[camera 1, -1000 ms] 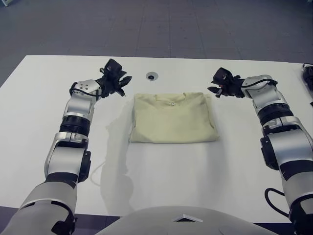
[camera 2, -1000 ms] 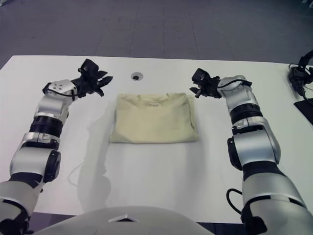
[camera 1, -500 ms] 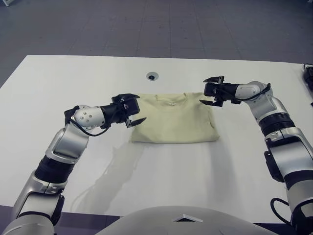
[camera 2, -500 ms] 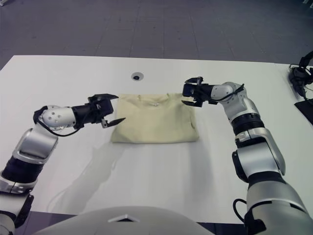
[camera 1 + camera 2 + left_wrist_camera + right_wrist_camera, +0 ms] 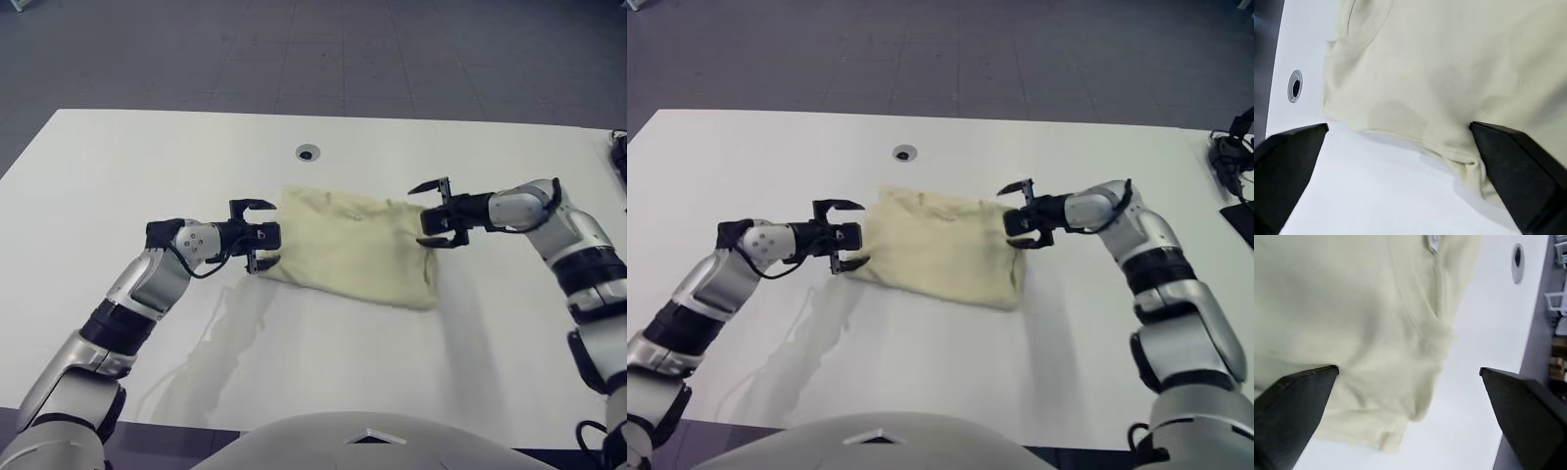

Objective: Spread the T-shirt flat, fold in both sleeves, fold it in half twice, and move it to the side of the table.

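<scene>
A pale yellow T-shirt [image 5: 345, 243] lies folded into a rectangle mid-table, skewed so that its right side sits nearer the front edge. My left gripper [image 5: 259, 235] is open at the shirt's left edge, its fingers straddling that edge. In the left wrist view the cloth [image 5: 1449, 73] fills the space ahead of the open left gripper [image 5: 1399, 126]. My right gripper [image 5: 431, 213] is open at the shirt's far right corner, its fingers straddling the cloth edge. The right wrist view has the collar side [image 5: 1415, 308] between the spread fingers.
The white table [image 5: 118, 157] has a round cable hole [image 5: 308, 152] behind the shirt. Black gear [image 5: 1227, 157] lies at the far right edge. Bare tabletop lies to the left, to the right and in front of the shirt.
Both grippers have come down to the shirt's left and right edges, staying open. The shirt has turned from square to skewed, its right side sliding toward the front.
</scene>
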`<state>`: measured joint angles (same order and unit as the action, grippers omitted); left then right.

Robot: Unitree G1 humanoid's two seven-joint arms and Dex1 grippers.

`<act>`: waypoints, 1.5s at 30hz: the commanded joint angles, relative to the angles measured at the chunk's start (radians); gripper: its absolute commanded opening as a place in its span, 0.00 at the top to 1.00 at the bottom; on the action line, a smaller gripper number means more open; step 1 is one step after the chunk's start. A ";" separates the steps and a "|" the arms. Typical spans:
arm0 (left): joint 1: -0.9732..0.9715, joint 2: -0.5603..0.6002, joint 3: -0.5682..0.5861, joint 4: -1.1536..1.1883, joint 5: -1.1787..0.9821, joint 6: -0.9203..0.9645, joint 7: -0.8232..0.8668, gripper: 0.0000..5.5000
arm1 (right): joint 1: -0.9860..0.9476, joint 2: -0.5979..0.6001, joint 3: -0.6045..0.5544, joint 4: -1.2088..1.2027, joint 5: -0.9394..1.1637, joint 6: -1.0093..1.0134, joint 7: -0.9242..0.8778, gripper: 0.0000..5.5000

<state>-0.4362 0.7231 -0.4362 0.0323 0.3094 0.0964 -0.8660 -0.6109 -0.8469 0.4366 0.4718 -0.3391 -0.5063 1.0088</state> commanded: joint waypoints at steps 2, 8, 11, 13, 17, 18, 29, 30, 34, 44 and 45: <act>-0.264 -0.089 -0.099 0.397 0.099 -0.236 -0.015 0.02 | 0.308 -0.150 0.054 -0.616 0.237 0.254 0.274 0.02; -0.486 -0.215 -0.121 0.705 0.159 -0.428 0.114 0.02 | 0.335 -0.030 0.055 -0.836 0.351 0.532 0.239 0.02; -0.524 -0.226 -0.054 0.762 0.106 -0.479 0.149 0.02 | 0.274 0.014 0.000 -0.823 0.386 0.641 0.210 0.02; -0.510 -0.209 0.008 0.729 0.050 -0.475 0.152 0.02 | 0.215 0.046 -0.041 -0.781 0.402 0.695 0.186 0.02; -0.361 -0.141 0.178 0.439 -0.082 -0.317 0.141 0.02 | 0.068 0.167 -0.078 -0.564 0.356 0.724 0.063 0.02; -0.293 -0.125 0.219 0.322 -0.113 -0.244 0.135 0.02 | 0.029 0.204 -0.078 -0.481 0.337 0.718 0.024 0.02; 0.213 -0.115 0.398 -0.542 -0.336 0.407 0.143 0.02 | -0.213 0.429 -0.040 0.268 0.147 0.540 -0.270 0.02; 0.227 -0.119 0.404 -0.583 -0.345 0.448 0.154 0.02 | -0.229 0.434 -0.027 0.326 0.119 0.543 -0.285 0.02; 0.243 -0.117 0.397 -0.682 -0.364 0.563 0.187 0.02 | -0.298 0.450 -0.026 0.521 0.057 0.523 -0.361 0.02; 0.390 -0.085 0.344 -0.881 -0.416 0.665 0.203 0.02 | -0.247 0.376 -0.254 0.261 0.230 0.383 -0.388 0.02; 0.431 -0.063 0.354 -0.923 -0.429 0.675 0.189 0.02 | -0.154 0.331 -0.294 0.049 0.288 0.448 -0.335 0.02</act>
<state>-0.0893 0.6064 -0.0925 -0.7930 -0.0834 0.7369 -0.6461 -0.9199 -0.4107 0.2425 0.9121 -0.1726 -0.1356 0.5672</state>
